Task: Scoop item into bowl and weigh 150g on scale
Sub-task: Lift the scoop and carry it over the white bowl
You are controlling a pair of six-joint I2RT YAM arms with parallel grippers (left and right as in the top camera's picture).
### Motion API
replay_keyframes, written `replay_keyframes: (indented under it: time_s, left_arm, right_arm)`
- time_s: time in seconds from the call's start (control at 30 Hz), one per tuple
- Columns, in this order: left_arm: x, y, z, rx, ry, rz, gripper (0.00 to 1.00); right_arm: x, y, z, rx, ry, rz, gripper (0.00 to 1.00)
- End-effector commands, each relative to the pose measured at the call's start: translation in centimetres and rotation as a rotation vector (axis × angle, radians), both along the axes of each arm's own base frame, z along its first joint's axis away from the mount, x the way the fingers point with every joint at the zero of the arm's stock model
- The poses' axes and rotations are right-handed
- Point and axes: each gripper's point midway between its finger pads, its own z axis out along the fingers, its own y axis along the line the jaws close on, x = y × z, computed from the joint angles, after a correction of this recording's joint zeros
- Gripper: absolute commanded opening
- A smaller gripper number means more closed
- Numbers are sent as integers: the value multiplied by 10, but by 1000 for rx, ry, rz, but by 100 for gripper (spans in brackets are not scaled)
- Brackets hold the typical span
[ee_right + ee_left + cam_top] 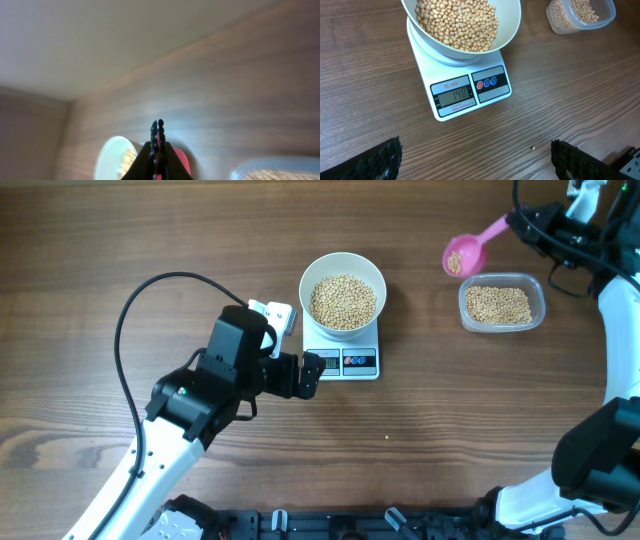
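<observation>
A deep, round, smooth white bowl (343, 268) is seen seated on the small flat white scale (427, 70), filled well up its walls with small round tan beans (457, 22). On the scale's front edge a grey display (454, 94) reading 148 is set beside a dark panel with three round buttons. More of the same beans are held in a clear plastic tub (502, 304) with rounded corners, placed well to the right on the brown wood-grain table (150, 230). A single stray bean (533, 148) is seen on the wood in front of the scale. The left gripper (300, 373) is held well above the scale's front left corner, its black ribbed fingers (380, 160) spread as wide as they go, with nothing between them; the arm is stretched in from the lower left. The right arm is reached in from the far right edge, and the right gripper (157, 130) is pressed together on the handle of a glossy pink scoop (465, 253). The scoop's round cup, a few beans in it, is held just left of the tub.
</observation>
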Motion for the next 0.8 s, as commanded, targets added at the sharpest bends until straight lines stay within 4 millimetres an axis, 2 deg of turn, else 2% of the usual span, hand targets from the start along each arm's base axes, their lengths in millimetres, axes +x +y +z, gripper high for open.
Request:
replay_keyframes:
  time_s: [0.0,0.17,0.33,0.4,0.63,0.77]
  left_arm:
    - [0,-2,-1,4,-1,-8,100]
    - [0,-2,-1,4,-1,-8,100]
    - [0,-2,-1,4,-1,-8,100]
    - [0,-2,-1,4,-1,-8,100]
    - [0,-2,-1,4,-1,-8,100]
    - [0,-2,-1,4,-1,-8,100]
  right_arm:
    - [-2,30,28,97,-49,71,4]
    - [6,63,44,98,-123,134,4]
    - [6,110,57,-21,-293,293,4]
    - [2,137,61,-77,-368,377,4]
    - [-14,192,56,-240,-530,571,4]
    - [-24,211,47,-323,-583,660,4]
